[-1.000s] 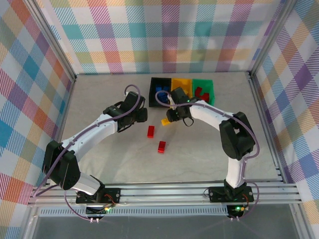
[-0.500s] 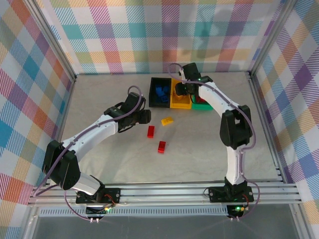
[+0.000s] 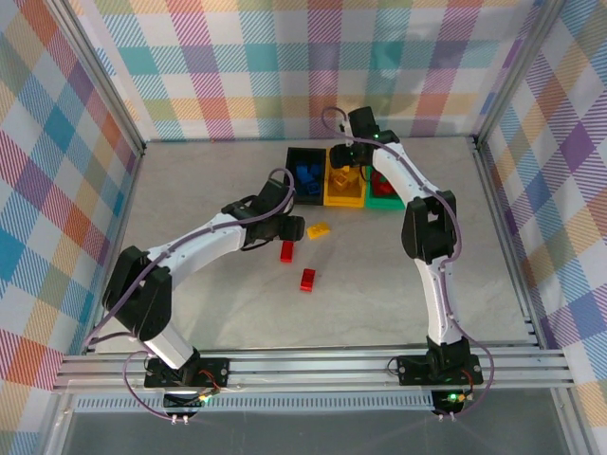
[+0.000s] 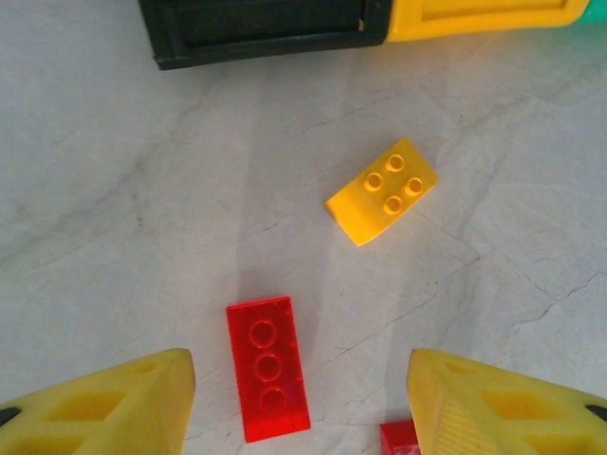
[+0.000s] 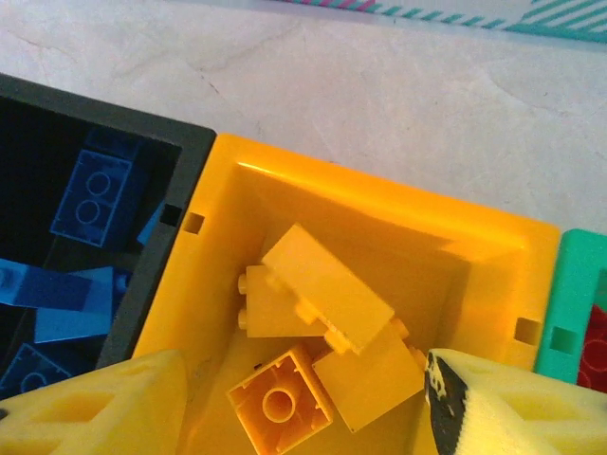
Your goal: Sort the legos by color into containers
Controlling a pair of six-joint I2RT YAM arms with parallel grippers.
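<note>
Top view: the right gripper (image 3: 349, 171) hovers over the yellow plastic bin (image 3: 343, 201), between the black bin (image 3: 290, 175) and the green bin (image 3: 387, 202).

Left wrist: the left gripper (image 4: 299, 370) gapes empty above a red rectangular plastic brick (image 4: 267, 368), with a yellow brick (image 4: 382, 190) beyond it on the marbled table (image 4: 114, 218).

Right wrist: jaws parted, holding nothing, over the bin's yellow bricks (image 5: 327, 299).

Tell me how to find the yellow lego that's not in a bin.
Go to the back of the table and find the black bin. Just in front of it lies the yellow lego. Its neighbours, farther from the bin, are two red legos; it alone is yellow.
</note>
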